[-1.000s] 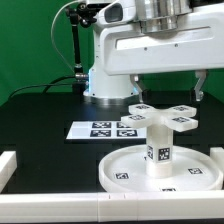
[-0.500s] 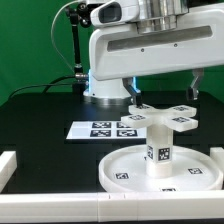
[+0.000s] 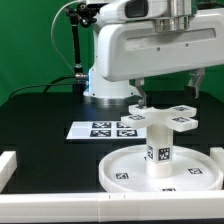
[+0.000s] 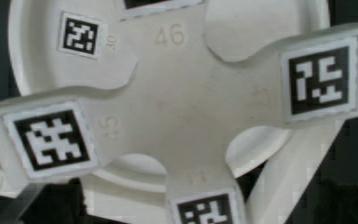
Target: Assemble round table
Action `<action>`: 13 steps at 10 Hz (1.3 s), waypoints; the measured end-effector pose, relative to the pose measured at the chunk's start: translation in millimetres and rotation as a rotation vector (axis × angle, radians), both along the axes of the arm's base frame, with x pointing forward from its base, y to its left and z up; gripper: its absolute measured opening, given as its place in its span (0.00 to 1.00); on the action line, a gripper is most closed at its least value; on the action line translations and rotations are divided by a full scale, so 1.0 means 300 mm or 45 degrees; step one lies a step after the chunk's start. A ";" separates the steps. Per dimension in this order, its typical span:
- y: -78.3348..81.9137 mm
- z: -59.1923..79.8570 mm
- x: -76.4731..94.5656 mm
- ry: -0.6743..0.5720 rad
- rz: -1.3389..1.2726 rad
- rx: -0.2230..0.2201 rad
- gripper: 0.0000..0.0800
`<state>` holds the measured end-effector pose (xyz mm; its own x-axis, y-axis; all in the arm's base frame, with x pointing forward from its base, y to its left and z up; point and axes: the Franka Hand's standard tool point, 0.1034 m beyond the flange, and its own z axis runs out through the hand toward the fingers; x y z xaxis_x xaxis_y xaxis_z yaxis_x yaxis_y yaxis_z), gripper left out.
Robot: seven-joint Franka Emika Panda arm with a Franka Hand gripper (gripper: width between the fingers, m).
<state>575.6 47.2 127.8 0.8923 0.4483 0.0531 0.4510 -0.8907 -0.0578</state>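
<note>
On the worktop [image 3: 40, 110] the round disc [image 3: 125, 170] carries the upright leg [image 3: 159, 150], with the cross-shaped base [image 3: 163, 117] seated on top. My fingers [image 3: 170, 92] are apart. Nudging the base could tilt or unseat it.

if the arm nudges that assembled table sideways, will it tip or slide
Probably slide: the round disc lies flat and broad on the table. The cross-shaped base on the short leg adds some top weight, and looks like stiff plastic.
</note>
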 end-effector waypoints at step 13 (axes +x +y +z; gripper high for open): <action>-0.022 -0.036 -0.038 -0.001 0.985 -0.099 0.81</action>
